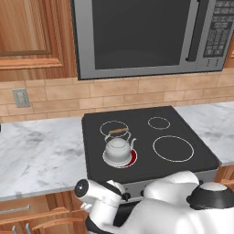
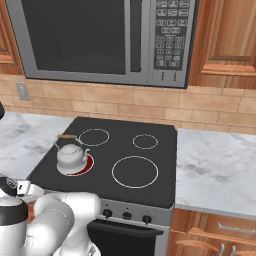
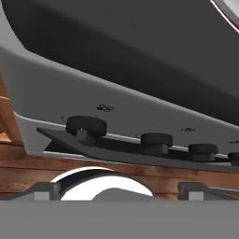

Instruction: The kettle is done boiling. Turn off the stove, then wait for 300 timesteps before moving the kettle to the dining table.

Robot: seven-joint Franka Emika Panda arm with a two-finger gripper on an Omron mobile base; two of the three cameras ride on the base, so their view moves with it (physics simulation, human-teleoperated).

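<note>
left base: small silvery-white kettle on glowing red burner at front-left corner of black glass stove | right base: kettle same corner, steel microwave above | hand: gripper fingers spread wide, empty, just below black knobs

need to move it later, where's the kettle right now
The kettle sits on the stove's front-left burner, glowing red beneath it, below the microwave.
</note>
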